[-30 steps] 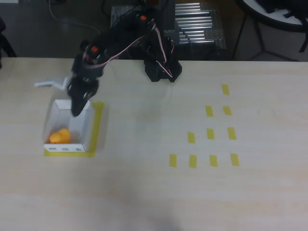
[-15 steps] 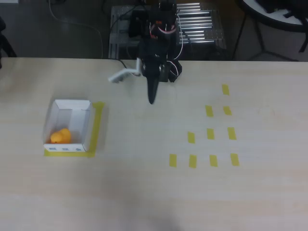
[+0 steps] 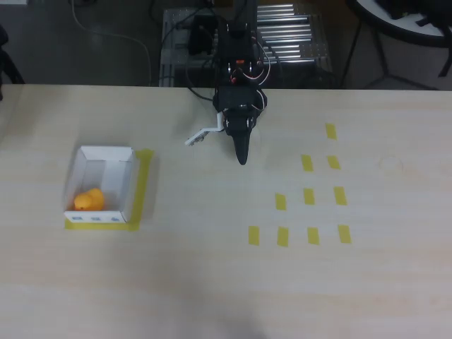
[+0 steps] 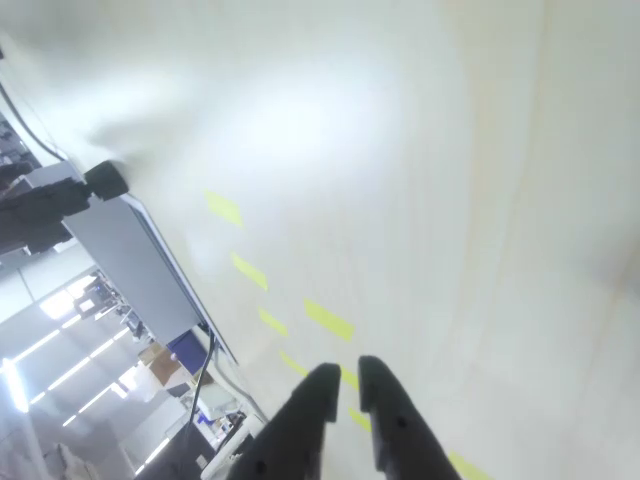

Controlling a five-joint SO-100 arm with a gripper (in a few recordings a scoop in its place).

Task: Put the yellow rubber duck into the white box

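The yellow rubber duck (image 3: pixel 88 200) lies inside the white box (image 3: pixel 128 185) at the left of the table, near the box's front wall with the blue-green marks. My black gripper (image 3: pixel 241 158) hangs over the bare table near the arm's base, far to the right of the box, pointing toward the front edge. In the wrist view the two dark fingers (image 4: pixel 345 385) stand close together with nothing between them.
Yellow tape (image 3: pixel 143 185) frames the box along its right and front sides. Several small yellow tape rectangles (image 3: pixel 308 196) mark the right half of the table. The arm's base (image 3: pixel 239 99) stands at the back edge, with metal racks behind it.
The arm swung from above the box rightward to the middle of the table, then the gripper dropped a little toward the front. The duck stays in the box.
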